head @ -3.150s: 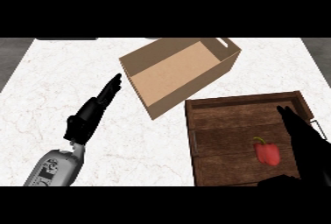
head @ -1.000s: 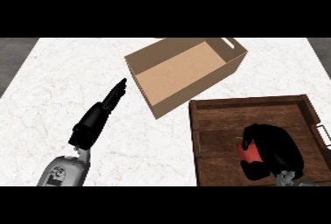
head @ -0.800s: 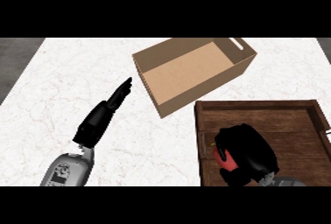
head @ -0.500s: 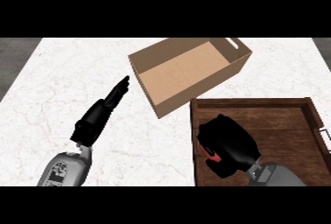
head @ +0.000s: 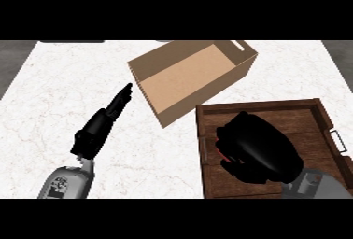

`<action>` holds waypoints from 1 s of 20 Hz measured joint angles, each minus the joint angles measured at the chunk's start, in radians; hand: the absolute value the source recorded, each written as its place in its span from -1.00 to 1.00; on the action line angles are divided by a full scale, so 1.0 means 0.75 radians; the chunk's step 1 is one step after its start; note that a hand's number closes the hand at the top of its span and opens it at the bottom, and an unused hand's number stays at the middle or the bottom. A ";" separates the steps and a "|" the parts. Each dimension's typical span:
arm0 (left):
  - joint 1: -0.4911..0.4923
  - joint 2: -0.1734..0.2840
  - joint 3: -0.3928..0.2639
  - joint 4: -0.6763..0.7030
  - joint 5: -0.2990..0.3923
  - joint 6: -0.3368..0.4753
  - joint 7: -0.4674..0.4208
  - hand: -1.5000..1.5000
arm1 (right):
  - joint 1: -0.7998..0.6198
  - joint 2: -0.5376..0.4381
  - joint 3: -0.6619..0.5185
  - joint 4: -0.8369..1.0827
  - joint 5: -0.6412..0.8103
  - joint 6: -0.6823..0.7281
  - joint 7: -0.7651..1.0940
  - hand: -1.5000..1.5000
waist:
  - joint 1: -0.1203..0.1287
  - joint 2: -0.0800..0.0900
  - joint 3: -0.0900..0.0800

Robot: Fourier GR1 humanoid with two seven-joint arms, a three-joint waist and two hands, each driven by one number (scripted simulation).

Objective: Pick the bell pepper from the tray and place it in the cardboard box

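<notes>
My right hand [head: 258, 149] hangs over the left part of the dark wooden tray [head: 310, 122], fingers curled round the red bell pepper [head: 220, 150]. Only a thin red sliver of the pepper shows at the hand's left edge. The open cardboard box [head: 189, 77] lies on the white marble counter just beyond the tray's far left corner, its opening facing up. My left hand [head: 103, 123] rests open on the counter to the left of the box, fingers straight and pointing toward it.
The tray has a metal handle [head: 339, 141] on its right side. Bare marble counter [head: 41, 102] spreads to the left of my left arm. The counter's far edge is out of view beyond the box.
My right hand closed over the pepper and has carried it leftward across the tray toward the box. The left hand has stayed in place.
</notes>
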 measured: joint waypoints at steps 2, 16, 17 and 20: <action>-0.009 0.015 0.023 -0.017 0.020 -0.016 0.020 0.00 | 0.030 -0.022 -0.051 -0.121 -0.081 0.062 -0.006 1.00 | -0.007 -0.002 0.000; -0.006 -0.005 0.034 0.002 -0.010 -0.027 0.007 0.00 | -0.188 0.121 -0.415 -0.378 -0.463 0.363 0.409 1.00 | -0.001 0.000 -0.001; -0.016 -0.008 0.037 -0.006 -0.005 -0.031 0.019 0.00 | -0.219 0.123 -0.446 -0.334 -0.469 0.361 0.400 1.00 | 0.000 0.000 -0.001; 0.002 -0.025 0.023 -0.007 -0.020 -0.026 0.002 0.00 | -0.342 0.161 -0.475 -0.215 -0.444 0.348 0.432 1.00 | 0.004 0.001 -0.001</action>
